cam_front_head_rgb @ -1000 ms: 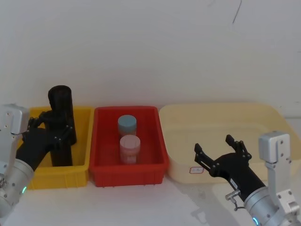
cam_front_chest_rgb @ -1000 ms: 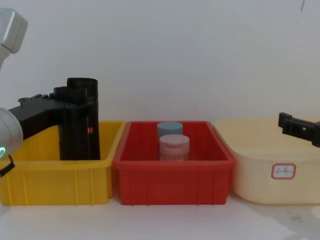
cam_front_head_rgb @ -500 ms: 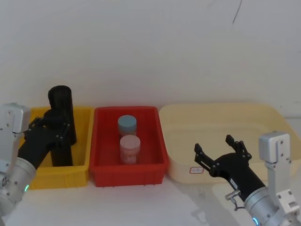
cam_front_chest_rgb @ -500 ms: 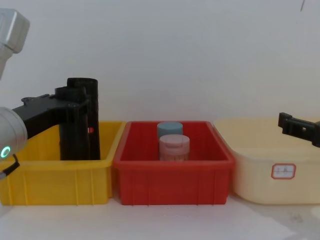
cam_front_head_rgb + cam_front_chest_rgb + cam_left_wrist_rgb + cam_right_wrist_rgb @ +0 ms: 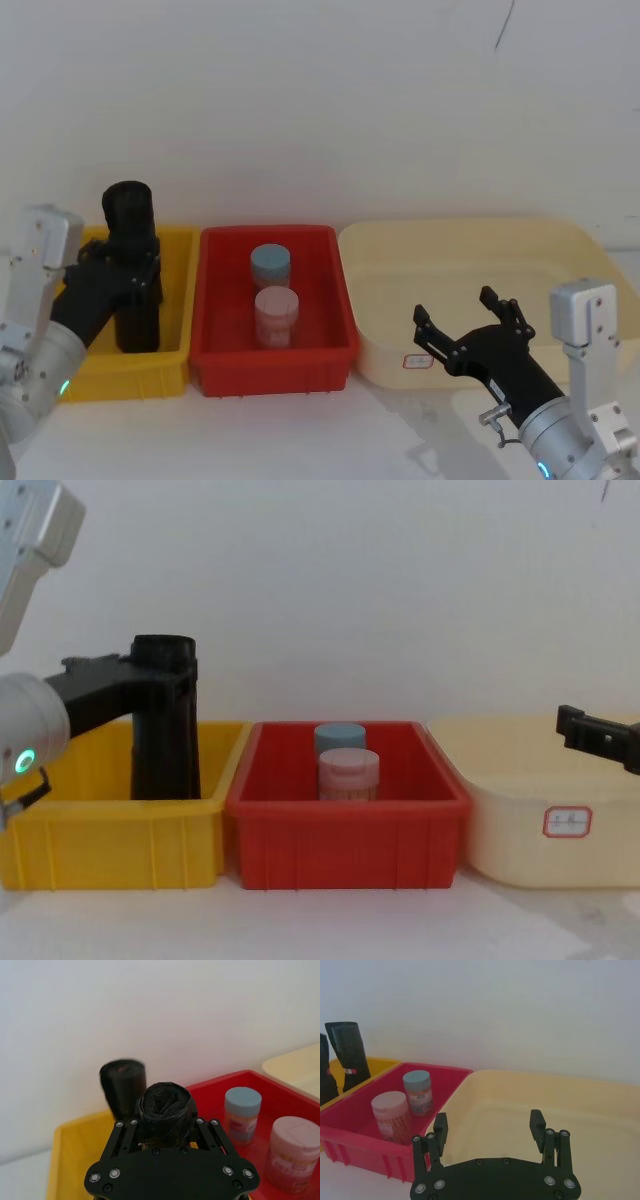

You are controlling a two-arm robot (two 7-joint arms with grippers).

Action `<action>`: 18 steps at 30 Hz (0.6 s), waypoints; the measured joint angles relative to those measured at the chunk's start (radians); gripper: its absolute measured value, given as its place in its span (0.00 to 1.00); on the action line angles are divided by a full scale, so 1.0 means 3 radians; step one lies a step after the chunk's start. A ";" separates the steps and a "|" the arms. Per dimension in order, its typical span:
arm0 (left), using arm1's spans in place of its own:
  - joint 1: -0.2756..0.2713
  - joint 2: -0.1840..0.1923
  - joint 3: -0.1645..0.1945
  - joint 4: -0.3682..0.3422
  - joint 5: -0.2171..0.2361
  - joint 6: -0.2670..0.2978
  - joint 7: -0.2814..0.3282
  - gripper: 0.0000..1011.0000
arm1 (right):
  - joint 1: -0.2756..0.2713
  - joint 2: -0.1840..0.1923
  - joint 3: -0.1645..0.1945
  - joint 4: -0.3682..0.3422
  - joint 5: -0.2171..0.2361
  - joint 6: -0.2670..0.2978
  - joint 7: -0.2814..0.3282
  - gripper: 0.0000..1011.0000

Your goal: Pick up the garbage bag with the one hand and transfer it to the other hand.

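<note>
Holding the garbage bag up straight in the yellow bin.

From where I stand, the left gripper has its fingers squeezed tight on both sides of the roll, close under its top end. The roll stands upright inside the bin, just beside a second black roll. I think it is light but firm, because it is wound so tight. The plastic looks smooth, so it may slip. The low half is bare, and that looks like the best spot for the other hand to grab. The right gripper hangs well apart by the cream tub, fingers spread wide.
</note>
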State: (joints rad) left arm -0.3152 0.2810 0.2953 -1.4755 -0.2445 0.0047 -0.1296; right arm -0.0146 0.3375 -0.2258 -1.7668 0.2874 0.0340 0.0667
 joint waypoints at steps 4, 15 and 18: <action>-0.0070 0.0032 0.0034 -0.0073 0.0038 0.0080 -0.0071 0.43 | 0.0000 0.0000 0.0000 0.0000 0.0000 0.0000 0.0000 0.99; -0.0360 0.0087 0.0139 -0.0224 0.0075 0.0206 -0.0384 0.43 | 0.0000 0.0000 0.0000 0.0000 0.0000 0.0000 0.0000 0.99; -0.0458 0.0087 0.0171 -0.0232 0.0069 0.0214 -0.0495 0.43 | 0.0000 0.0000 0.0000 0.0000 0.0000 0.0000 0.0000 0.99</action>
State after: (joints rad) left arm -0.4525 0.3069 0.3466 -1.5451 -0.2237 0.0689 -0.2782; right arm -0.0146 0.3374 -0.2258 -1.7668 0.2874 0.0340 0.0667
